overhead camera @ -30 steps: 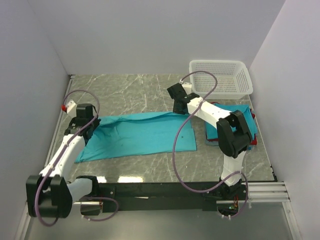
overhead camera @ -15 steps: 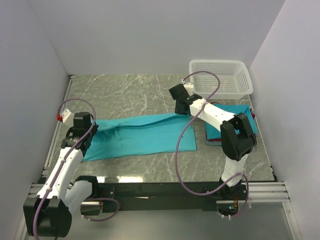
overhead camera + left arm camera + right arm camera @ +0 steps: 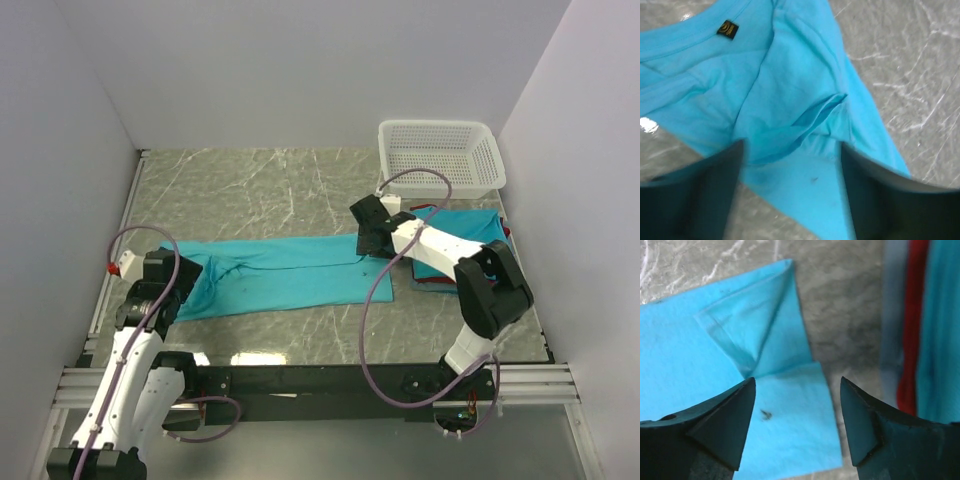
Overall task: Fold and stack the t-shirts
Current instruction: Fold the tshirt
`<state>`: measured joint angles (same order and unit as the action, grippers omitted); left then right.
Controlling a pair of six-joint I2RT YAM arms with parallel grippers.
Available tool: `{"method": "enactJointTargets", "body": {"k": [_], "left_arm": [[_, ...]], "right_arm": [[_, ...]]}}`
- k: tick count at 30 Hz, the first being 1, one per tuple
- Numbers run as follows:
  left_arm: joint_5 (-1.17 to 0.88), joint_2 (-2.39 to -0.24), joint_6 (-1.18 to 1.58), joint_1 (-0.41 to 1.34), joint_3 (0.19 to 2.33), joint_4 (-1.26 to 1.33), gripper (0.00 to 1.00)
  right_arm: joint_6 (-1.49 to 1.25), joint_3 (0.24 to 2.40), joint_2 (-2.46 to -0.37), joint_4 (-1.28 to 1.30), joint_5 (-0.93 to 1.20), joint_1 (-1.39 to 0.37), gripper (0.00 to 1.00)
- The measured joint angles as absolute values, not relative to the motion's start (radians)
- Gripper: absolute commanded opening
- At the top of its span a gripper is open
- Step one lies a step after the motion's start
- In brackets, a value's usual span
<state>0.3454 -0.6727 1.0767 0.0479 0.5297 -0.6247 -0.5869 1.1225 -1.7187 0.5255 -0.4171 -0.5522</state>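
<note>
- Basket of white plastic mesh stands far right on the grey marble tabletop, its mesh floor showing.
- Long folded teal t-shirt lies across the middle.
- Stack of folded teal and red t-shirts sits just nearer than the basket.
- Left end effector hangs released over the collar end; right end effector hangs released over the right corner.

Stack of folded teal and red shirts: near side hidden beneath the white right arm.
Spread teal cotton t-shirt: left end covered by the left gripper.
Small dark collar label: yellow mark too small to read.
Dark fingers of the left gripper: blurred, cut by the lower edge.
</note>
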Motion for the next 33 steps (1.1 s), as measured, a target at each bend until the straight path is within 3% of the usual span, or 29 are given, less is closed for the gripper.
{"method": "enactJointTargets", "body": {"k": [2, 9, 24, 33], "left_arm": [[0.337, -0.651, 1.086, 0.048, 0.535, -0.667, 0.99], [0.336, -0.659, 1.083, 0.049, 0.598, -0.684, 1.00], [0.205, -1.255, 0.972, 0.049, 0.669, -0.284, 0.99], [0.196, -1.294, 0.960, 0.048, 0.670, -0.199, 0.99]], "right_arm": [[-0.592, 1.093, -1.674, 0.532, -0.427, -0.552, 0.76], [-0.559, 1.105, -1.583, 0.501, -0.410, -0.553, 0.85], [-0.395, 1.389, -1.987, 0.503, -0.404, -0.600, 0.87], [-0.431, 1.388, -2.002, 0.539, -0.492, -0.571, 0.87]]}}
